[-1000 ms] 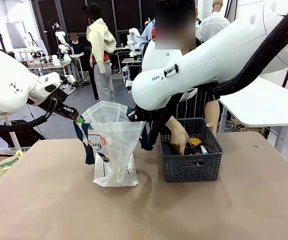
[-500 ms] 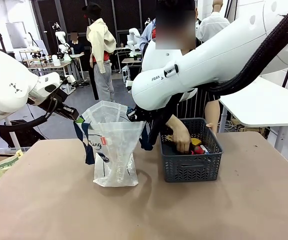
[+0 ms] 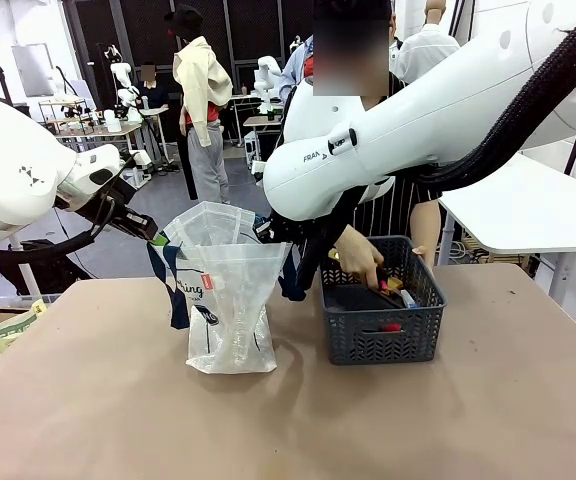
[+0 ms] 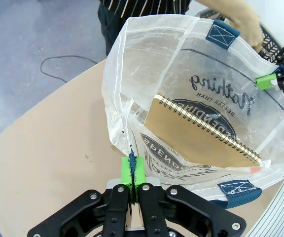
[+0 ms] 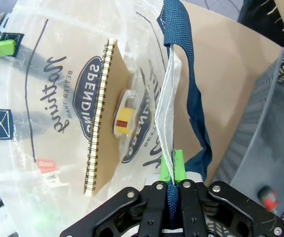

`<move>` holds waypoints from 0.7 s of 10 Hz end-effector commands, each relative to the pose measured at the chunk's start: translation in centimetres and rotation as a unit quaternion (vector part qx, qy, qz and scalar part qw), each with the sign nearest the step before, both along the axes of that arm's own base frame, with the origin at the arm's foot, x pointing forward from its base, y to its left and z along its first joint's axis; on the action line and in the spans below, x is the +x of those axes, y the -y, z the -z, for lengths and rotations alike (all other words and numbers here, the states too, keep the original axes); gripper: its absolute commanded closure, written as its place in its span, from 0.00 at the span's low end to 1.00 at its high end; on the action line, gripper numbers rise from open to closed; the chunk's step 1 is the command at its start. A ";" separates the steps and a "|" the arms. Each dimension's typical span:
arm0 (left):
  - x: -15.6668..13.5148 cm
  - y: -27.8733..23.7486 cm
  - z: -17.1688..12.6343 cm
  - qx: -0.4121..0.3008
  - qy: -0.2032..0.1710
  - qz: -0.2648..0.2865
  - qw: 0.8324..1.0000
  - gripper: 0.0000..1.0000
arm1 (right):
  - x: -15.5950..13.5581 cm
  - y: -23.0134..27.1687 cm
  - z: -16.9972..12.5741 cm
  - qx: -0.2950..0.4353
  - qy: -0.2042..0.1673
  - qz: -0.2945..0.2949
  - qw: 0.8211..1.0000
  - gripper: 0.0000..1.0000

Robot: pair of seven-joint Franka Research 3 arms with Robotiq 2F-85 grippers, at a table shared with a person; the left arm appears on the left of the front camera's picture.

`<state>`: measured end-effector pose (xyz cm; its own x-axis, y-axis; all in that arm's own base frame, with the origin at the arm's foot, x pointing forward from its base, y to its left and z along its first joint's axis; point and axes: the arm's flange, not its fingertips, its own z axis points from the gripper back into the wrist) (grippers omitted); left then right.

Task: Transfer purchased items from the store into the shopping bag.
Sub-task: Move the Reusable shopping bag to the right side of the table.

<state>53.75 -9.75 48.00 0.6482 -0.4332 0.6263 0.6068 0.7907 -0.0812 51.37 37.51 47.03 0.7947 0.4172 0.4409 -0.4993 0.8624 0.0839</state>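
The person's hand (image 3: 358, 262) has risen from inside the basket (image 3: 383, 342) to its rim, over the purchased items (image 3: 394, 286). The shopping bag (image 3: 230, 300) stands on the counter (image 3: 108, 400) beside the basket. The left end effector (image 4: 132, 174) and the right end effector (image 5: 172, 170) are clamped shut on opposite rims of the bag. A spiral notebook (image 4: 196, 134) lies inside.

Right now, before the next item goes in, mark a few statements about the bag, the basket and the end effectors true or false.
The left end effector is shut on the shopping bag at its rim. True.
The shopping bag is empty. False: a spiral notebook lies inside.
The person's hand is at the basket. True.
The right end effector hangs open. False: it is shut on the bag's rim beside a navy handle.
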 end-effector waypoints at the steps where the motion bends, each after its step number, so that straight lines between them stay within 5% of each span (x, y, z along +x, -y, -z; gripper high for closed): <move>1: 0.1 -0.3 -0.1 0.004 0.004 0.003 1.000 1.00 | -0.1 0.2 -0.1 0.003 -0.002 0.002 1.000 1.00; 7: 0.1 -0.3 -0.1 0.004 0.004 0.003 1.000 1.00 | -0.1 0.2 -0.1 0.003 -0.002 0.002 1.000 1.00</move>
